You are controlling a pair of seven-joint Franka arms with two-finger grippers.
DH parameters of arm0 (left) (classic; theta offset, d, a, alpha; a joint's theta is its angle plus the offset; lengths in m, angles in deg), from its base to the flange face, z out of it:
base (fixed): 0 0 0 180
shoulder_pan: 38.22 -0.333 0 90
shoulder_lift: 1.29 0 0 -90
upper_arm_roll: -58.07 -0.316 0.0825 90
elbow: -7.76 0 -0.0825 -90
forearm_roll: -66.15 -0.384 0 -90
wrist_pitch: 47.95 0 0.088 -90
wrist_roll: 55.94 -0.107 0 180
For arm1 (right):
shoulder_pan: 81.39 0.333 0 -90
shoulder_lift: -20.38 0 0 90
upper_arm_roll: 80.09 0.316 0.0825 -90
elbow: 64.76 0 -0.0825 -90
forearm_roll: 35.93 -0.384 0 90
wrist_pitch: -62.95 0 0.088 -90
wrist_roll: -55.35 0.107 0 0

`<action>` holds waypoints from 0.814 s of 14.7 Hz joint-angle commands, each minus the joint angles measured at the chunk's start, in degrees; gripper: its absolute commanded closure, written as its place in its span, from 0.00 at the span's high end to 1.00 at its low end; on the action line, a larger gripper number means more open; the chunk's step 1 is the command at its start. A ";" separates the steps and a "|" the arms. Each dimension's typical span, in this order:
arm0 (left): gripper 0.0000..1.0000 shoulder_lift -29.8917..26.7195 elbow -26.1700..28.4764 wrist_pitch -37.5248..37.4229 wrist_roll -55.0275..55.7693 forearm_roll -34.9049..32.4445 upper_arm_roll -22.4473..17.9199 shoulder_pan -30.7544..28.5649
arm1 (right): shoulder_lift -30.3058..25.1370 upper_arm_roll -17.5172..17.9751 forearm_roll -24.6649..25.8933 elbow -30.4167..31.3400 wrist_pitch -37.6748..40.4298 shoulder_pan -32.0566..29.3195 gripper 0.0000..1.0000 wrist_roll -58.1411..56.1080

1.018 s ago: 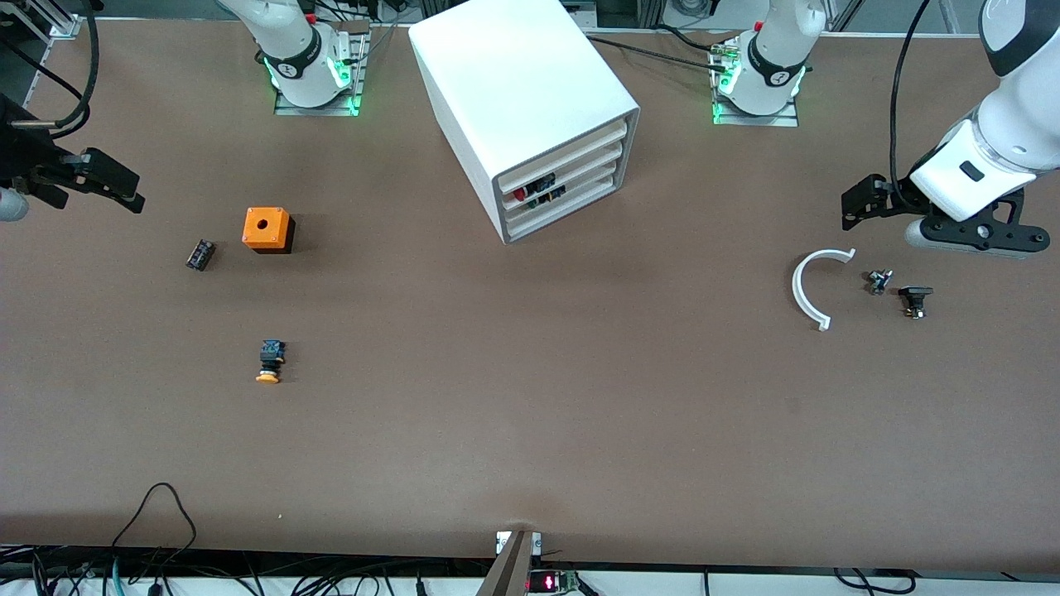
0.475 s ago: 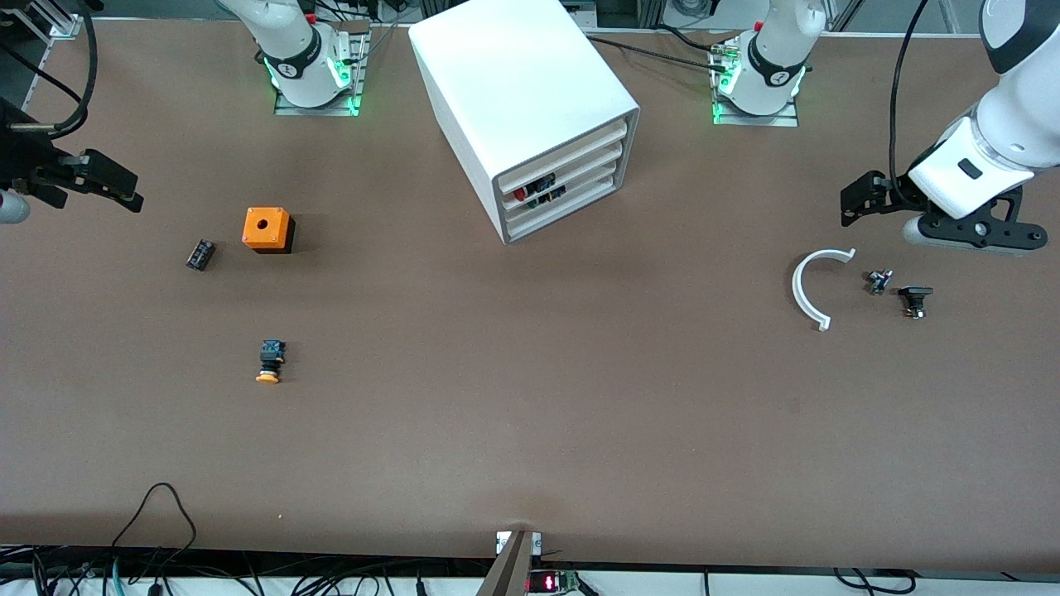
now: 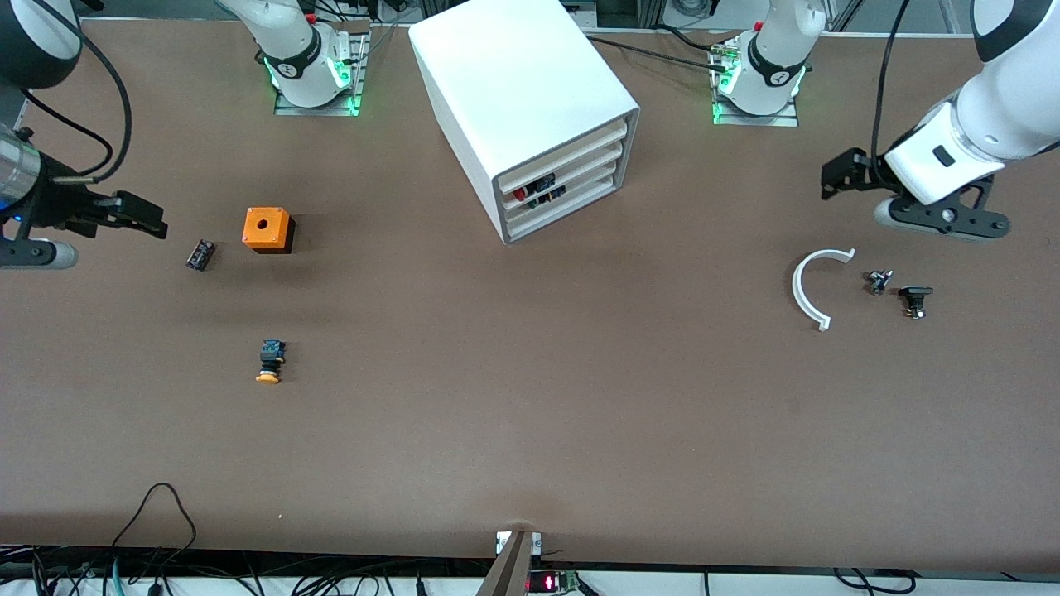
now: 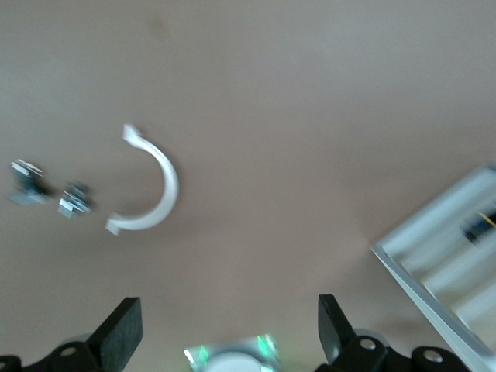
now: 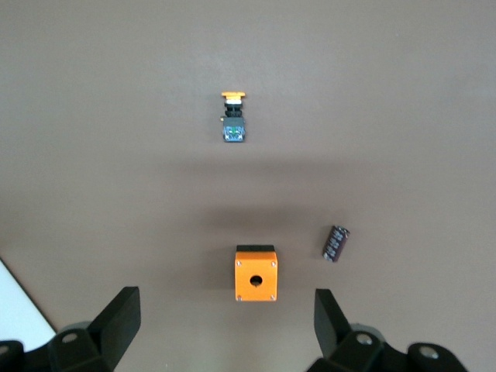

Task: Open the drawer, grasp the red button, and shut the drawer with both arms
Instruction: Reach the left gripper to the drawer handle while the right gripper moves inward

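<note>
The big white cabinet (image 3: 522, 83) stands at the back middle, its stacked drawers (image 3: 571, 178) all pushed in. The red cap of the button (image 3: 519, 195) shows at the front of a middle drawer, beside dark parts. My left gripper (image 3: 838, 178) is open and empty, in the air over the table toward the left arm's end. In the left wrist view (image 4: 229, 337) the cabinet front (image 4: 449, 256) shows at the edge. My right gripper (image 3: 139, 215) is open and empty over the right arm's end; the right wrist view (image 5: 225, 318) shows nothing between its fingers.
An orange cube with a hole (image 3: 267, 229), a small black part (image 3: 199, 254) and a yellow-capped button (image 3: 270, 362) lie toward the right arm's end. A white curved piece (image 3: 807, 290) and two small dark parts (image 3: 879, 281) (image 3: 914, 300) lie below the left gripper.
Both grippers have moved inward toward the cabinet. The right gripper has come closer to the orange cube. The left gripper has shifted toward the cabinet and away from the curved piece.
</note>
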 commanded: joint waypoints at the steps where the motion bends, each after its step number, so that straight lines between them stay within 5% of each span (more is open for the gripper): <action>1: 1.00 1.63 -2.21 -7.76 -1.83 3.92 1.18 0.17 | 2.04 0.10 -0.53 -0.40 -2.61 1.24 0.99 4.49; 6: 1.00 6.10 0.51 -8.14 -4.37 14.36 3.37 0.70 | 8.89 0.10 -1.06 -7.68 -2.10 5.36 1.00 18.66; 12: 1.00 7.43 13.24 16.98 -14.27 27.80 10.94 0.70 | 14.78 0.01 -0.53 -14.28 -1.74 11.16 1.00 31.65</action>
